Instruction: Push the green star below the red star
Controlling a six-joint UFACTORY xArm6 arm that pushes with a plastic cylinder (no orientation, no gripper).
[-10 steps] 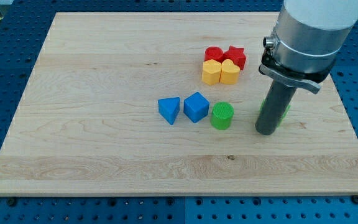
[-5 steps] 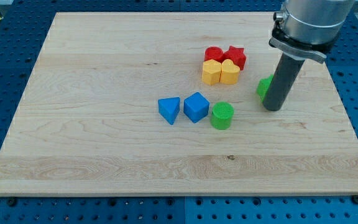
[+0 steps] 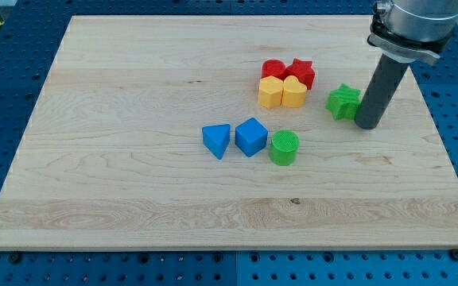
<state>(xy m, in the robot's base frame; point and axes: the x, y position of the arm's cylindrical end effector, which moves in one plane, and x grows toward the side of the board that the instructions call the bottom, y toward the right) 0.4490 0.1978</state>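
- Nearest you, at the view's bottom, the bench (image 3: pixel 133 206) carries nothing that matters here.
- Mid-board sit a blue wedge (image 3: pixel 216 141), a blue cube (image 3: pixel 251 136) and a green cylinder (image 3: pixel 284 148); steer wide of them.
- Your end effector is a plain rod with nothing to open or close, so no grip state shows. My tip (image 3: pixel 367 124) rests just right of the green star (image 3: pixel 343 102), touching or nearly so.
- Push leftward and slightly toward the view's bottom, through the star's middle so it doesn't spin away.
- Further back, two yellow blocks (image 3: pixel 281 92) sit directly beneath the red star (image 3: pixel 300 72) and a red block (image 3: pixel 273 69); stop the star under them without knocking the cluster.
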